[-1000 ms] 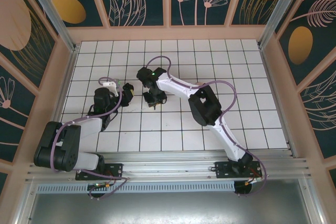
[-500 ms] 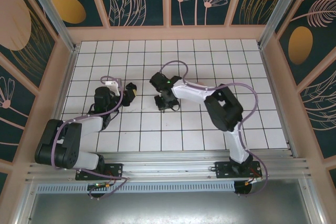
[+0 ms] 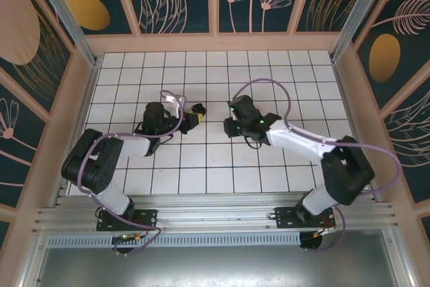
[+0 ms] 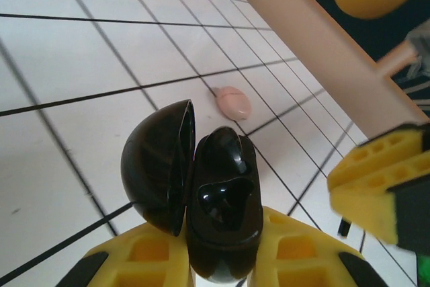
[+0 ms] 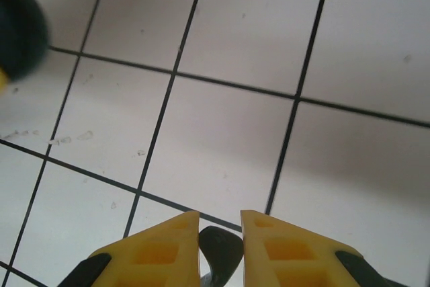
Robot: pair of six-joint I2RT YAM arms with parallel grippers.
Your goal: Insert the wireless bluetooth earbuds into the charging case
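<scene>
Where the pink rounded object lies on the tiled surface [image 4: 80, 52], bare tiles surround it; just nearer, the left tool [image 4: 218, 250] pinches the open black case [image 4: 222, 193]. Beside it, the right tool [image 5: 220, 223] pinches a black earbud [image 5: 220, 252], mostly hidden, over open tiles.

White tiled floor [image 5: 222, 126], right hand [image 5: 220, 223] pinching what may be a black earbud [image 5: 220, 250], dark blur [image 5: 20, 28] top left

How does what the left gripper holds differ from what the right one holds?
The left gripper holds the black charging case, lid swung open; the right gripper pinches a black earbud. The case is large and glossy; the earbud is tiny, barely showing. Both are dark and clamped.
</scene>
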